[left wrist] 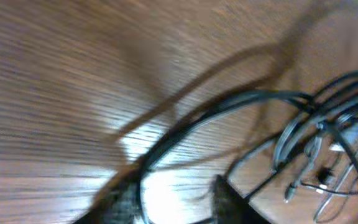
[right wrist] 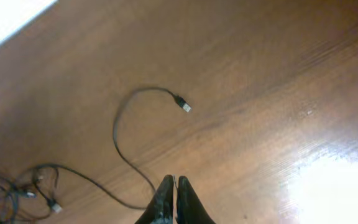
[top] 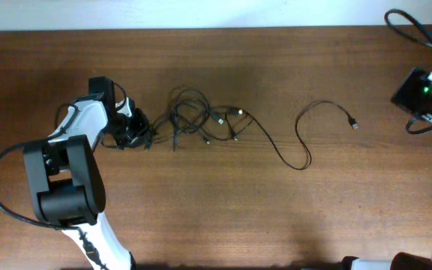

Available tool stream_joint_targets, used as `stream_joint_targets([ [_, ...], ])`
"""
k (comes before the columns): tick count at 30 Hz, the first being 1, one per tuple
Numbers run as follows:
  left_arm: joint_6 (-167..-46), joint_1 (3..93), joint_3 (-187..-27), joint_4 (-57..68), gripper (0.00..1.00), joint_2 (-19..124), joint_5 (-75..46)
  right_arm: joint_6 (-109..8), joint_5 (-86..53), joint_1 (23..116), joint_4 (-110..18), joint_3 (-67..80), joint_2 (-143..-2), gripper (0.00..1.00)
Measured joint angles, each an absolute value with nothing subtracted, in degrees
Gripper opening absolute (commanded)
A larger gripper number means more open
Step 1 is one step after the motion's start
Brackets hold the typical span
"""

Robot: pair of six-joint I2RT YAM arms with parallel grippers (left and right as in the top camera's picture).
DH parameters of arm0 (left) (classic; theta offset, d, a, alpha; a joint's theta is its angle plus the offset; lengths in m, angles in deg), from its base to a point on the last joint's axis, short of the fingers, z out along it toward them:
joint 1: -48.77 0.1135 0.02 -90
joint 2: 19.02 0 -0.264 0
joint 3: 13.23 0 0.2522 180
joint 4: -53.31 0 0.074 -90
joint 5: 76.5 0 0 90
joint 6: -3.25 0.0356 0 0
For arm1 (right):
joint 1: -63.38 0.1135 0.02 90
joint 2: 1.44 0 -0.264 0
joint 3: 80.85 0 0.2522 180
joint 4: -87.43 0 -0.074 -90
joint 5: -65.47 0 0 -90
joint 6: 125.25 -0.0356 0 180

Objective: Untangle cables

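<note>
Two tools show over one wooden bench (top: 276,217). The left tool (left wrist: 178,198) has its two fingers spread well apart. One black cord runs in between them, close to one finger. The wrist view is too blurred to tell whether the cord touches that finger, and neither finger is pressed on it.

The cables (top: 193,116) lie just ahead of this tool as one knotted bundle of thin black loops. How many cords make up the knot cannot be counted. At least four small plug ends poke out of it, some with silvery tips.

One long cord (top: 291,154) leaves the far side of the bundle and runs away from the left tool. It dips in a curve, then rises in a single open loop. The loop ends in one plug (right wrist: 184,106), which lies flat on the bench.

The right tool (right wrist: 176,198) has its two fingers pressed together with nothing between them. In its wrist view the loop sits ahead of its tips, and the knot lies far off to the lower left. From overhead the right arm stands well apart from the plug.
</note>
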State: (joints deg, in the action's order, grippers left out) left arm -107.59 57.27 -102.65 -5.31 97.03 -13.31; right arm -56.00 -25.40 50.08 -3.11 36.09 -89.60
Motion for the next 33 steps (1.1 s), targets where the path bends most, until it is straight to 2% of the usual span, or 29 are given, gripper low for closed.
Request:
stream_joint_targets([
  [1, -107.59, 57.05, -102.67, -5.29, 0.5, 96.97, -13.29, -55.28, -24.19, 50.08, -2.15, 36.07, -90.3, 0.1],
  [2, -107.57, 56.94, -102.69, -5.29, 0.54, 96.92, -13.44, -53.73, -21.97, 50.06, -1.36, 35.98, -91.29, 0.25],
  [4, -107.61, 56.94, -102.76, -5.42, 0.62, 96.86, -14.09, -48.09, -16.96, 50.48, 0.15, 35.26, -93.6, 0.46],
  [6, -107.59, 56.83, -102.98, -5.49, 0.63, 96.79, -14.62, -43.34, -14.45, 52.51, 2.09, 34.74, -96.88, 0.57],
  [7, -107.37, 56.76, -103.06, -5.66, 0.66, 96.77, -14.88, -42.03, -13.81, 54.0, 2.38, 34.67, -98.74, 0.59],
  [9, -106.87, 56.76, -103.7, -7.54, 0.81, 96.7, -14.53, -40.39, -13.81, 57.23, 2.84, 34.69, -102.67, 0.59],
  [10, -106.32, 56.74, -104.31, -9.27, 0.82, 96.59, -13.2, -39.89, -13.68, 58.83, 2.81, 34.67, -105.08, 0.59],
  [15, -105.86, 55.43, -114.56, -15.61, 0.81, 93.69, -4.94, -39.08, -13.42, 63.72, 1.42, 34.67, -114.96, 0.59],
  [18, -105.82, 49.97, -116.18, -11.67, 0.79, 92.51, -0.22, -39.08, -13.46, 67.74, 1.13, 34.67, -118.63, 0.59],
  [20, -105.77, 44.98, -116.16, -7.65, 0.73, 92.66, 4.9, -39.1, -13.46, 69.1, 0.63, 34.65, -119.66, 0.59],
  [23, -105.07, 38.99, -116.24, -1.14, 0.73, 95.41, 11.96, -39.06, -13.46, 70.28, 0.13, 34.56, -120.68, 0.59],
  [27, -101.73, 36.11, -116.24, 4.68, 0.74, 102.43, 14.78, -39.06, -13.46, 70.72, -0.16, 34.56, -120.71, 0.59],
  [28, -101.47, 35.96, -116.24, 5.16, 0.71, 103.83, 15.04, -39.06, -13.46, 70.89, -0.18, 34.56, -120.71, 0.59],
  [29, -101.25, 35.91, -116.24, 6.38, 0.49, 105.29, 15.28, -39.06, -13.46, 71.11, -0.2, 34.56, -120.71, 0.59],
  [30, -101.05, 35.98, -116.24, 6.86, 0.18, 105.99, 15.72, -39.06, -13.46, 71.59, -0.29, 34.56, -120.71, 0.59],
  [31, -100.88, 36.06, -116.27, 7.37, 0.0, 106.06, 15.87, -39.04, -13.46, 71.92, -0.46, 34.56, -120.71, 0.59],
  [33, -100.83, 36.26, -116.27, 7.61, 0.0, 106.15, 15.92, -39.06, -13.44, 72.6, -1.16, 34.56, -120.71, 0.59],
])
